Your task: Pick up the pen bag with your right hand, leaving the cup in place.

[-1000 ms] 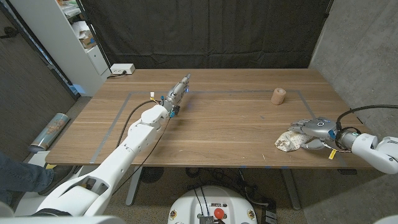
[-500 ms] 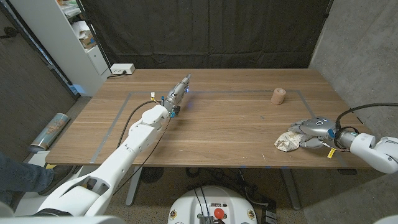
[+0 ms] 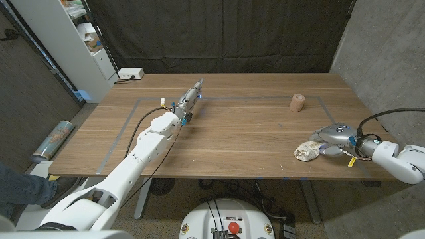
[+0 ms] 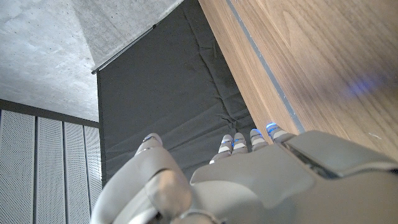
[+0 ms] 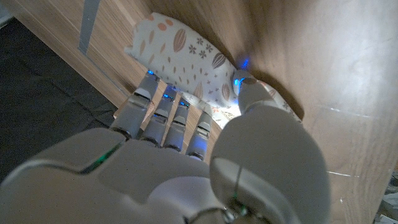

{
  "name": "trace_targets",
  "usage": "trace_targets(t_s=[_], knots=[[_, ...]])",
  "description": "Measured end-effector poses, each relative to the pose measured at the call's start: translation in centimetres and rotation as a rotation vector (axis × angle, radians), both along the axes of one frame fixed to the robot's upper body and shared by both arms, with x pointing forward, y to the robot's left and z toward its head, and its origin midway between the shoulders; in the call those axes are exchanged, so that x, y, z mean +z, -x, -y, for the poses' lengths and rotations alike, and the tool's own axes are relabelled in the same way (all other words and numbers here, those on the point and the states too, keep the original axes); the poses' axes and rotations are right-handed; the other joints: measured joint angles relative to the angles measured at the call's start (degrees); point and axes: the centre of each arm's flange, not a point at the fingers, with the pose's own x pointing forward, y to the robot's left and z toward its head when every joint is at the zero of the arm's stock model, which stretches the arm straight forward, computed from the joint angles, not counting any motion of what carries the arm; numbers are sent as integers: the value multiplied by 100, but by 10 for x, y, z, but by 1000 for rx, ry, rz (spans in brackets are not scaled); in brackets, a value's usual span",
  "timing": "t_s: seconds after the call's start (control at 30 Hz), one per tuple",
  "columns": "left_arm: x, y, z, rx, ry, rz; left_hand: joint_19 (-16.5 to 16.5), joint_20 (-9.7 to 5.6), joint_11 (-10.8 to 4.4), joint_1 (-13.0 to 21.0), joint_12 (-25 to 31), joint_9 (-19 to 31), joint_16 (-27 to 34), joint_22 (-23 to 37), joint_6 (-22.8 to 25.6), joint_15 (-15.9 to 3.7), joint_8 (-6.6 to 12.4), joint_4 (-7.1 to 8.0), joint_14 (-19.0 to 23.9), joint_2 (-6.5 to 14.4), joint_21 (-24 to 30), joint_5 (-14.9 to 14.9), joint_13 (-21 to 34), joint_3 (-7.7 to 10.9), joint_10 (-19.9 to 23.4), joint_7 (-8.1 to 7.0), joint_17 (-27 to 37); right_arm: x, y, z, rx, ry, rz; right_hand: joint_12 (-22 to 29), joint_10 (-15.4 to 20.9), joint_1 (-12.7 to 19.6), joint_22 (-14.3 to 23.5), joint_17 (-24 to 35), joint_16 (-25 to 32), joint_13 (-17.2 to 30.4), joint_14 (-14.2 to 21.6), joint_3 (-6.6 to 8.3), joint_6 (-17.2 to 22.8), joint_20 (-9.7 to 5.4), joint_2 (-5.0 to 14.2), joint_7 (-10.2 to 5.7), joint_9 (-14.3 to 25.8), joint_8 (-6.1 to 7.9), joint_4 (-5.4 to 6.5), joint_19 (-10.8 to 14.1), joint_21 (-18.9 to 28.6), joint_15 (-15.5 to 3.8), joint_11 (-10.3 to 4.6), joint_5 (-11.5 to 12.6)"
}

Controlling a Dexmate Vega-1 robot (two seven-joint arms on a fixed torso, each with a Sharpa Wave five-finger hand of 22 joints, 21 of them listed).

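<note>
The pen bag (image 3: 305, 152), cream with a leaf and flower print, lies near the table's front right edge. My right hand (image 3: 334, 138) is on the bag's right end. In the right wrist view its fingers (image 5: 163, 112) lie over one side of the pen bag (image 5: 186, 56) and the thumb (image 5: 249, 87) presses the other side, so it grips the bag on the table. The small tan cup (image 3: 297, 102) sits further back, apart from the hand. My left hand (image 3: 188, 99) stretches out at the far middle left, fingers (image 4: 249, 140) straight, holding nothing.
A grey tape outline (image 3: 252, 97) marks a rectangle on the wooden table (image 3: 232, 139). A white box (image 3: 131, 74) sits at the far left corner. A shelf (image 3: 80, 40) stands left of the table, with a roll (image 3: 54, 139) on the floor.
My right hand's fingers have drawn in from a spread pose over the bag and closed around its right end. The bag, the cup and the left arm have stayed put.
</note>
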Motion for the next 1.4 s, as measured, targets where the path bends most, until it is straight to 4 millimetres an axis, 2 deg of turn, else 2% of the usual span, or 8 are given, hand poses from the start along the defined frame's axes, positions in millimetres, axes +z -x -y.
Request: trace_targets(t_s=[0.13, 0.37, 0.53, 0.7, 1.03, 1.4], knots=[[1, 0, -1, -1, -1, 1, 0, 0, 0, 0, 0, 0, 0, 0, 0, 0, 0, 0, 0, 0, 0, 0, 0, 0, 0, 0, 0, 0, 1, -1, 0, -3, 2, 2, 45, 31, 0, 3, 0, 0, 55, 23, 70, -91, 30, 12, 0, 0, 23, -12, 0, -6, -45, -14], [2, 0, -3, -2, 1, 4, 0, -1, 0, 0, 0, 0, 0, 0, 0, 0, 0, 0, 0, 0, 0, 0, 0, 0, 0, 0, 0, 5, 3, -1, 1, -7, 12, 2, 76, 30, -1, 3, 0, 0, 55, 46, 141, -91, 30, 1, 1, 22, 1, -12, -39, -6, -15, -14], [2, -1, -5, -2, 4, 5, 0, -1, 0, 0, 0, 0, 0, -1, 0, 0, 0, 0, 0, 0, 0, 0, 0, 0, 0, 0, 0, 10, 6, 0, -2, -14, 23, 2, 129, 30, -1, 3, 0, -1, 109, 46, 213, -122, 31, 12, 1, 26, 1, -43, -51, -19, -67, -14], [3, -2, -7, -4, 7, 7, 0, -1, 0, 0, 0, 0, 0, -1, 0, 0, 0, 0, 0, 0, 0, 0, 0, 1, 0, 0, 0, 13, 8, 0, 0, -19, 28, 54, 391, 52, -1, 3, 23, -1, 283, 69, 387, -154, 52, 3, 1, 26, 23, -11, -79, -46, -81, -69], [2, -5, -11, -8, 9, 3, -1, -1, 0, 23, 0, 0, 0, -1, 0, 0, 0, 1, 0, 22, 0, 0, 13, 1, 0, 0, 0, 20, 13, 3, 3, -35, 41, 209, 984, 90, -1, 2, 66, -1, 670, 158, 873, -194, 91, 55, -9, 148, 31, -11, -100, -87, -179, -151], [3, -8, -15, -12, 11, 2, 0, -1, 0, 22, 0, 0, 0, -1, 0, 0, 0, -23, 0, 22, 0, 0, 13, -23, 0, 0, 0, 24, 17, 5, 4, -46, 50, 209, 1140, 113, -1, 2, 66, -2, 825, 181, 1055, -245, 113, 55, -26, 176, 54, 40, -123, -98, -260, -196]])
